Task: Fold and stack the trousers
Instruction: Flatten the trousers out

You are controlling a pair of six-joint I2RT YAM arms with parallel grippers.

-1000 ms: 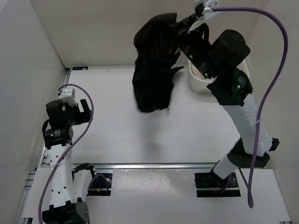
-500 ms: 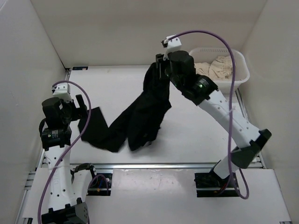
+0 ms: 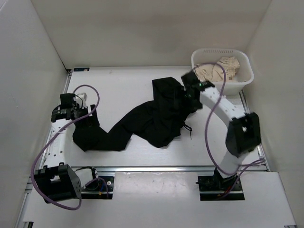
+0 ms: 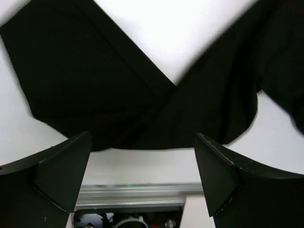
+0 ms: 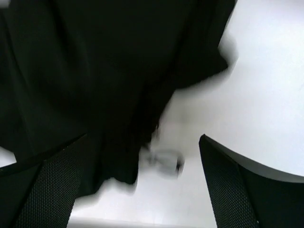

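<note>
I see the trousers (image 3: 142, 121) lying long, left to right. My left gripper (image 4: 142, 137) is by one end, my right gripper (image 5: 143, 137) over the other, both spread wide.

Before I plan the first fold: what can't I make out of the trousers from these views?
- Top view: the trousers are one black mass and their layers are unreadable. The right arm covers their far-right part.
- Right wrist view: motion blur makes the small pale item beside the trousers unidentifiable.
- Left wrist view: the top and right edges cut the legs off.
</note>
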